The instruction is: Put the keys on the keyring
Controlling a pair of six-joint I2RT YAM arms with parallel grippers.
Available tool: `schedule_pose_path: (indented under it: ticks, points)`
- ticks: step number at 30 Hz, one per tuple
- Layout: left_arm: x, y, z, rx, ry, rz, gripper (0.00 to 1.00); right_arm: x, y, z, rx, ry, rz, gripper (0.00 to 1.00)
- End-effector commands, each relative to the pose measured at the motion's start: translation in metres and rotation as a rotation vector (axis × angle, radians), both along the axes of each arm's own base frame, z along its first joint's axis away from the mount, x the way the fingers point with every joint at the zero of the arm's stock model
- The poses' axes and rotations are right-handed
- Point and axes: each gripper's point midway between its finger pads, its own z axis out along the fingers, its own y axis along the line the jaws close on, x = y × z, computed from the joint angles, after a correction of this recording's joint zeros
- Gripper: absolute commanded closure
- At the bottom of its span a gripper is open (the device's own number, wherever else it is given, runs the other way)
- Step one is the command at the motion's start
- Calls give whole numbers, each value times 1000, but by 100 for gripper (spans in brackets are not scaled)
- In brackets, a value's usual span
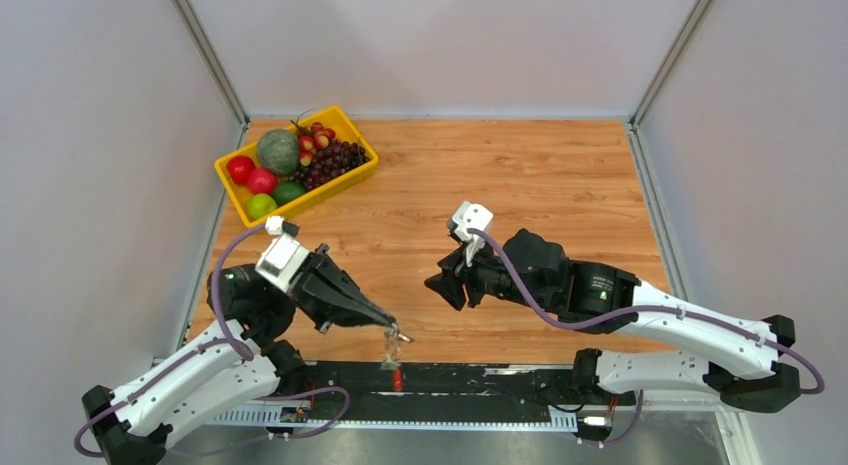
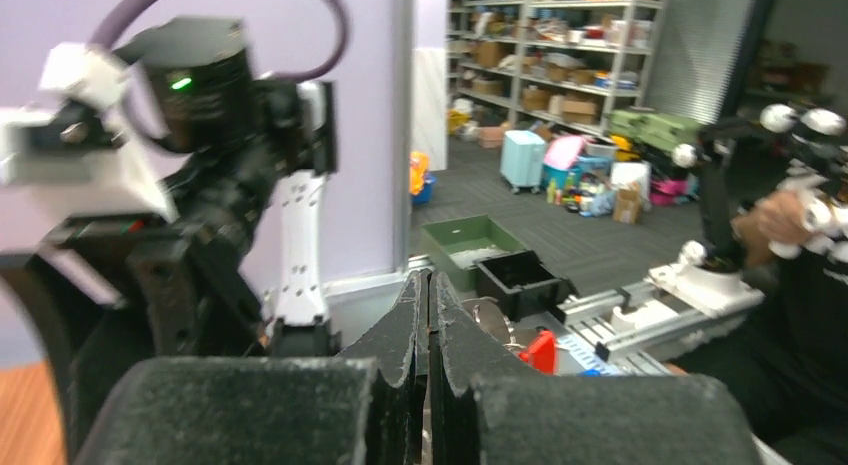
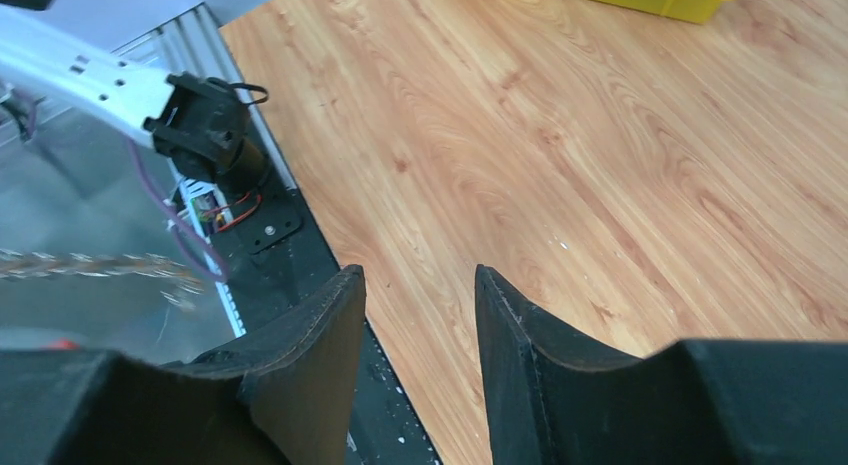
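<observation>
My left gripper is shut near the table's front edge, and the keyring hangs from its tips with its red tag lowest. In the left wrist view the gripper has its jaws pressed together. Just behind them show a metal ring and the red tag. I cannot make out the keys apart from the bunch. My right gripper hovers a short way right of the keyring, pointing at it. It stands open with only bare wood between its fingers.
A yellow tray of fruit sits at the back left of the wooden table. A black rail runs along the near edge below the keyring. Grey walls close in both sides.
</observation>
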Motion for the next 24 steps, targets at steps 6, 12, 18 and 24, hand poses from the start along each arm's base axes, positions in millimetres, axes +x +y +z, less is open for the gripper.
schedule_pose_path:
  ticks: [6,12,18,24]
  points:
    - [112,-54,-65,228,195,466,100,22,-22,1,53,17,-203,51]
    - [157,-79,-99,325,279,580,100,43,-48,-2,60,-5,-384,49]
    - [196,-96,-140,455,342,692,100,58,-84,-9,40,-33,-562,48]
    - [242,-102,-187,552,412,879,100,59,-96,-18,37,-23,-601,47]
